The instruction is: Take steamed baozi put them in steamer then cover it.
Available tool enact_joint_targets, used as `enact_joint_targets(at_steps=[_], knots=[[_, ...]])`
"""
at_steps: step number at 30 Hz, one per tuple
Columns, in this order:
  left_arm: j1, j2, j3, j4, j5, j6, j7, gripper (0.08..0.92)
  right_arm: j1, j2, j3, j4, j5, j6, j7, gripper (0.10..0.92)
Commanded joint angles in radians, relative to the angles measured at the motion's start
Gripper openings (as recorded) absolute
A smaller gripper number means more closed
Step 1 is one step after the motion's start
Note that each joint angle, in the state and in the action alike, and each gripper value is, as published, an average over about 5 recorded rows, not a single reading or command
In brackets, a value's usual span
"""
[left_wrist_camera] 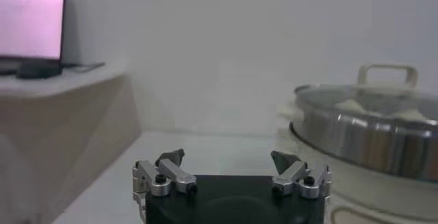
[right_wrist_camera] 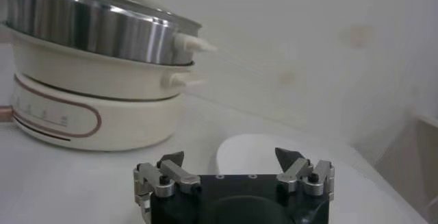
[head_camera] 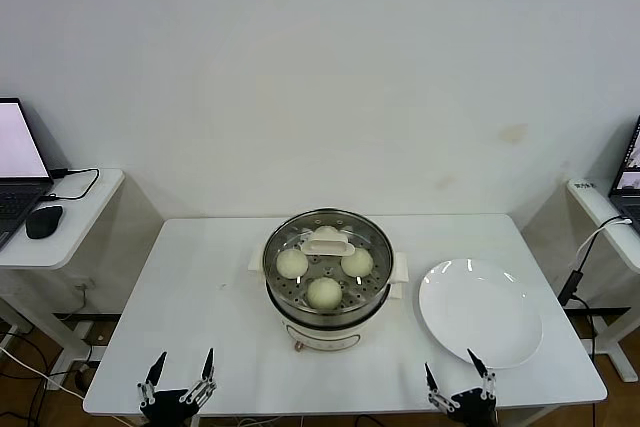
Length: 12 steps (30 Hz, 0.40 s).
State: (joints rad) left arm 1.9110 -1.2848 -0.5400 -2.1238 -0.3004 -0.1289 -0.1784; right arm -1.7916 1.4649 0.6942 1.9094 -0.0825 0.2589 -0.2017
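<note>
Inside the steamer [head_camera: 328, 282], baozi [head_camera: 324, 292] sit under the cover [head_camera: 328, 240]

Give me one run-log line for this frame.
steamer: lid on | baozi: three visible inside | plate: empty | left gripper: open, near table edge | right gripper: open, near table edge

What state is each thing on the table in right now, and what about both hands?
steamer: covered, on its white base
cover: seated on the steamer
baozi: three visible inside under the glass
plate: bare, to the steamer's right
left hand: open, holding nothing, at table's near edge
right hand: open, holding nothing, near the plate
</note>
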Motion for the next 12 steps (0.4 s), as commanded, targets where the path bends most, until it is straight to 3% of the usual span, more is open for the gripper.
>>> enact_joint_targets(at_steps=[1, 12], knots=[[0.028, -0.003, -0.017, 0.025, -0.022, -0.002, 0.014, 0.823, -0.015, -0.004, -0.024, 0.028, 0.027, -0.025, -0.003, 0.823], [0.032, 0.006, -0.014, 0.029, 0.003, 0.009, 0.023, 0.823, -0.019, -0.011, -0.042, 0.033, 0.027, -0.037, 0.001, 0.822]])
